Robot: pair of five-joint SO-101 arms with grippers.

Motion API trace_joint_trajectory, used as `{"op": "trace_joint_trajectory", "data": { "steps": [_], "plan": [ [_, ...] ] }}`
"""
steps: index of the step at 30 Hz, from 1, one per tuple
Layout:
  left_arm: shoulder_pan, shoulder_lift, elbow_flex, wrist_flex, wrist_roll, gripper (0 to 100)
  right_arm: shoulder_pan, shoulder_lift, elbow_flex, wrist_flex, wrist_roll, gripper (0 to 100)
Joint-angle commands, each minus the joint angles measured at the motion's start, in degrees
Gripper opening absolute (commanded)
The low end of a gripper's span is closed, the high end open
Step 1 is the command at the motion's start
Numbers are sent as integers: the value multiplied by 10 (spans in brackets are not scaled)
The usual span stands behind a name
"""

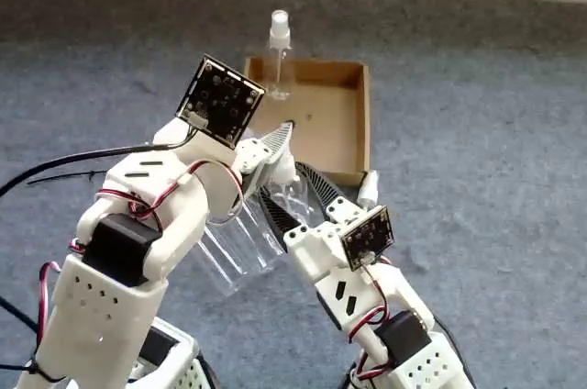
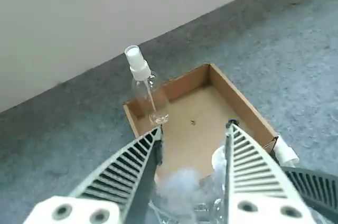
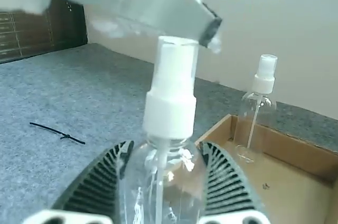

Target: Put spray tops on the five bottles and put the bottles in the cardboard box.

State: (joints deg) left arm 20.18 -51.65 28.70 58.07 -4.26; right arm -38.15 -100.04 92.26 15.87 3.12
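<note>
just short of the box [image 1: 364, 114], a capped bottle [image 3: 161, 187] stands gripped.
right gripper [image 3: 166, 152] is clamped on its body, long axis upright, spray top [image 3: 170, 97] uppermost; left gripper [image 2: 194, 129] hangs spread open right over that top. box lies straight beyond, with another bottle [image 1: 280, 59] in its far corner.

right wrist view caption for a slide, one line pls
Right gripper holds a clear bottle with a spray top sitting on it; a second capped bottle stands in the cardboard box behind.

Clear glossy bottle [image 3: 158, 195], white plastic spray top [image 3: 171, 97], matt cardboard box [image 1: 365, 118], rough carpet [image 1: 477, 224]
</note>
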Motion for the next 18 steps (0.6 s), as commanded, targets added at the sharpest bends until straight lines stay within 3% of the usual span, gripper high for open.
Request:
{"op": "trace_joint_trajectory", "data": {
  "steps": [1,5,12,18],
  "plan": [
    [-4,-8,41,-8,-34,188,0,-8,-13,-13,-1,5],
    [-5,-8,45,-9,-40,188,0,-8,-13,-13,-1,5],
    [-18,-8,-60,-4,-40,188,0,-7,-13,-13,0,5],
    [-155,-8,-69,44,-39,188,51,-5,-17,-13,1,5]
  ]
}}
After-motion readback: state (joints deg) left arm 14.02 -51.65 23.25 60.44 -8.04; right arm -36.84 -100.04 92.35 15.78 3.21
